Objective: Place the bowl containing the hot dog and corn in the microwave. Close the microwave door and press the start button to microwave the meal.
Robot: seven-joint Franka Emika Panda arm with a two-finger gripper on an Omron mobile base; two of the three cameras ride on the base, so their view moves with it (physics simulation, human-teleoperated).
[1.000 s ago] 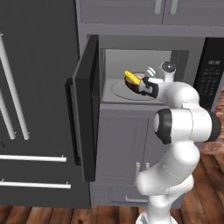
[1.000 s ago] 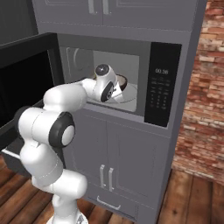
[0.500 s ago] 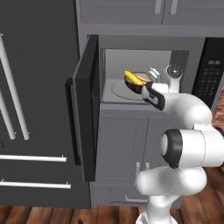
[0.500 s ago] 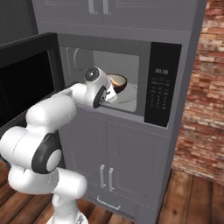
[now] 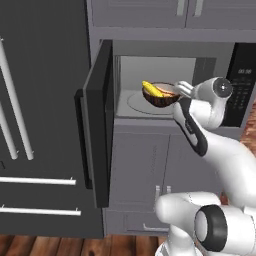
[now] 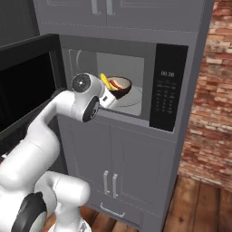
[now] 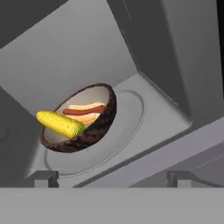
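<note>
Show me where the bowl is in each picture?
Left base view: bowl centre-right, inside the microwave.
Right base view: bowl upper middle, left of the keypad.
Hand view: bowl left of centre.
Shared landmark: the round turntable beneath it.

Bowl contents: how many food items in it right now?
2. The corn lies across the bowl rim on the near side; the hot dog sits behind it. Anything underneath would be hidden.

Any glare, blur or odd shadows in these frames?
Left base view: flat even light, no glare, microwave cavity evenly grey. Right base view: sharp, door glass dark, no reflections. Hand view: tilted, bowl sharp, corn bright, gripper tips dim at the bottom.
</note>
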